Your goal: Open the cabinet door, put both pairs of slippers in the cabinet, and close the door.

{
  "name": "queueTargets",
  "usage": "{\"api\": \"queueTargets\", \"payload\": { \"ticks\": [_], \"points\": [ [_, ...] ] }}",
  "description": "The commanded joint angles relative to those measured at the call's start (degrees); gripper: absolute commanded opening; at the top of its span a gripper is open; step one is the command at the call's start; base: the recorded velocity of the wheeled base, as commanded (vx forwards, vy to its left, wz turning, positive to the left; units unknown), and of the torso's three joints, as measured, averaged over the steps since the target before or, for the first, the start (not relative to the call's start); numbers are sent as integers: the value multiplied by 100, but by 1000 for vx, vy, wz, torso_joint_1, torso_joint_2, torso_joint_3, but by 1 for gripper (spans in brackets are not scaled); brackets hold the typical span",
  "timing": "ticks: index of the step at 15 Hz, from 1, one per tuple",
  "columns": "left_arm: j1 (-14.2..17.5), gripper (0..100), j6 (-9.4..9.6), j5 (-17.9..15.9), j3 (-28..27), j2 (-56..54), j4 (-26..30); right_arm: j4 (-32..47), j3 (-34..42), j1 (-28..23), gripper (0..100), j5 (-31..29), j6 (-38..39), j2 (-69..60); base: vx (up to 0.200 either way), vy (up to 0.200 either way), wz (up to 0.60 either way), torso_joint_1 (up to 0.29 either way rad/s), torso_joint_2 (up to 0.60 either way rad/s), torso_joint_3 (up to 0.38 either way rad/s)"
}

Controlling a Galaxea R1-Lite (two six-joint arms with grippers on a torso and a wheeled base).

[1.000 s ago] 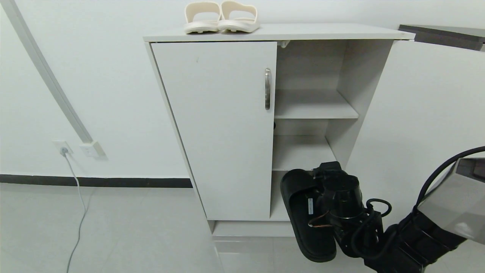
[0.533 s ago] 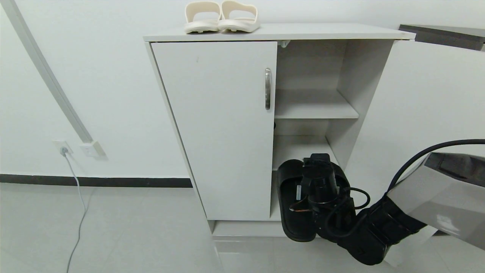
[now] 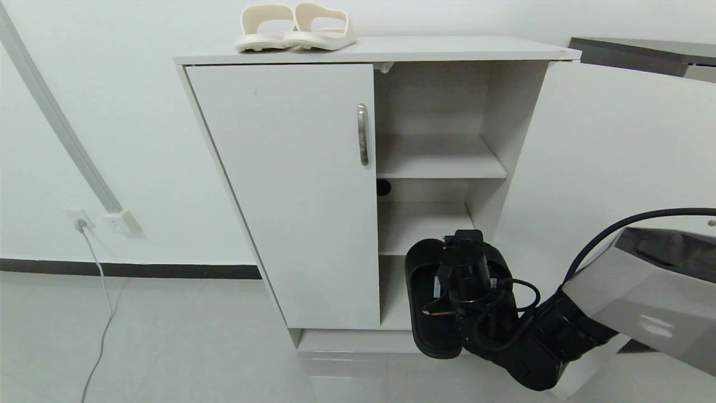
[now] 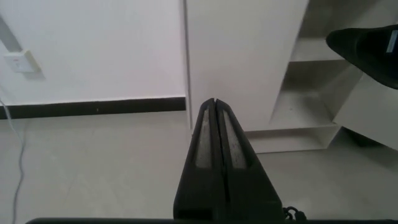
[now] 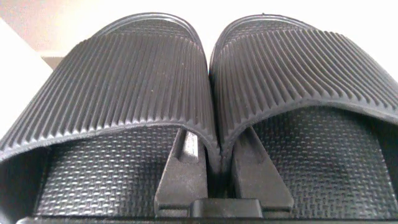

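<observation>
A pair of black slippers (image 3: 428, 302) hangs side by side in front of the lowest opening of the white cabinet (image 3: 279, 196). My right gripper (image 3: 460, 246) is shut on it. In the right wrist view the gripper (image 5: 214, 163) pinches the two inner edges of the black slippers (image 5: 143, 81) together. A cream pair of slippers (image 3: 293, 28) lies on the cabinet top at its left end. The right cabinet door (image 3: 604, 157) stands open and the left door is closed. My left gripper (image 4: 214, 104) is shut and empty, low over the floor, facing the cabinet; the black slippers (image 4: 367, 46) show beyond it.
Three bare shelves (image 3: 436, 159) show in the open right half. A wall socket (image 3: 78, 224) with a cable (image 3: 98, 313) trailing on the floor is to the left. A slanted wall duct (image 3: 56, 123) runs above it. A dark-topped unit (image 3: 643, 53) stands behind the open door.
My right gripper carried the black slippers in toward the cabinet's lowest opening. The head view has then shifted, so the cabinet sits further left in the picture.
</observation>
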State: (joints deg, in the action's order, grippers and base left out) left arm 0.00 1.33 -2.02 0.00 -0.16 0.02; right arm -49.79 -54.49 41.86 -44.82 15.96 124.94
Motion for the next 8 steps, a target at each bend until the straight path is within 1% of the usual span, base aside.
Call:
{"api": "queueTargets", "payload": {
  "ticks": [1, 3, 5, 6, 8],
  "points": [
    [0, 0, -10, 0, 0, 16, -2, -5, 53, 85, 0, 18, -5, 48, 0, 0, 0, 0, 0, 0],
    [0, 0, -10, 0, 0, 16, -2, -49, 44, 147, 0, 70, -5, 136, 0, 0, 0, 0, 0, 0],
    [0, 0, -10, 0, 0, 16, -2, -57, -193, 156, 0, 334, -75, 391, 0, 0, 0, 0, 0, 0],
    [0, 0, -10, 0, 0, 16, -2, -57, -378, 182, 0, 378, -49, 505, 0, 0, 0, 0, 0, 0],
    [0, 0, -1, 0, 0, 16, -2, -57, -483, 182, 0, 527, 153, 689, 0, 0, 0, 0, 0, 0]
  ]
}}
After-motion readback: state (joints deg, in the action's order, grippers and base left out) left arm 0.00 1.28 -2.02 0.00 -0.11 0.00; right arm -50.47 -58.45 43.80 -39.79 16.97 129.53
